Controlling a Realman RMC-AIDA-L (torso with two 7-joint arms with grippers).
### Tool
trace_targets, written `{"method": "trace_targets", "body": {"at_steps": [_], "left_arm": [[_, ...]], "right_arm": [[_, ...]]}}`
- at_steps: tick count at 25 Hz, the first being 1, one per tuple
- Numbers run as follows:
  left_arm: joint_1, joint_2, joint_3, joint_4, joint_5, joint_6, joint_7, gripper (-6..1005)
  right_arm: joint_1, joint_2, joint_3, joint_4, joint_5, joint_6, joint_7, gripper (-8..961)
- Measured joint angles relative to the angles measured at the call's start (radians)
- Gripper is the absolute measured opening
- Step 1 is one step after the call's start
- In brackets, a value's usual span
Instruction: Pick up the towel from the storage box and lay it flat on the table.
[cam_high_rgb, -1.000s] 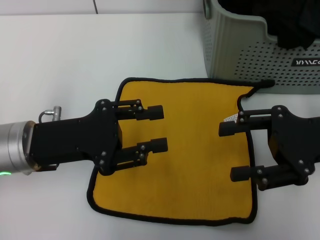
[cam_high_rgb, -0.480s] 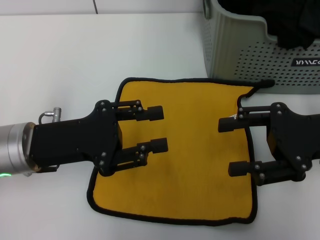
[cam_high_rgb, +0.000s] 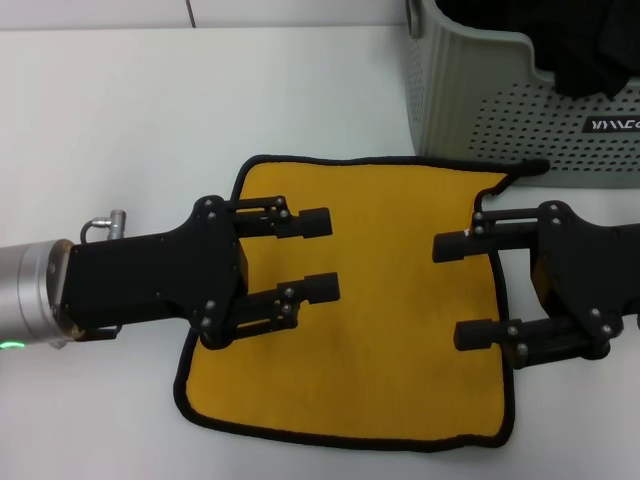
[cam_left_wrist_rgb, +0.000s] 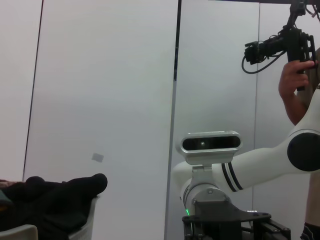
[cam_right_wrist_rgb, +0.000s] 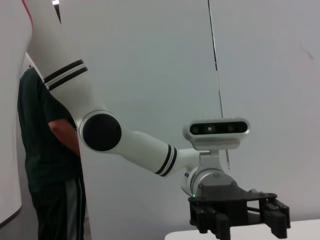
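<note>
The towel (cam_high_rgb: 390, 320) lies spread on the white table (cam_high_rgb: 150, 110), mustard-yellow side up, with a black border all round. Its far right corner reaches the foot of the storage box (cam_high_rgb: 500, 110), a pale grey-green perforated basket at the back right. My left gripper (cam_high_rgb: 322, 255) hovers over the towel's left half, open, with nothing between its fingers. My right gripper (cam_high_rgb: 460, 290) is over the towel's right edge, also open and holding nothing. In the right wrist view the other arm's gripper (cam_right_wrist_rgb: 239, 217) shows far off; the left wrist view shows neither towel nor fingers.
A black cloth (cam_high_rgb: 590, 40) fills the storage box and also shows over its rim (cam_left_wrist_rgb: 50, 205) in the left wrist view. A person (cam_right_wrist_rgb: 50, 165) stands at the near side of the table. White tabletop stretches to the left and back of the towel.
My right gripper has drifted slightly left and toward the far side over the towel's right edge. My left gripper has hardly moved. The towel has not moved.
</note>
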Motion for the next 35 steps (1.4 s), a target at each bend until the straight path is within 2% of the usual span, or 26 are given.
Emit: {"method": "trace_targets", "body": {"at_steps": [35], "left_arm": [[0.007,0.0,0.0,0.001,-0.016,-0.001,0.001,519]], "right_arm": [[0.002,0.002,0.0,0.022,0.001,0.006,-0.006,691]]}}
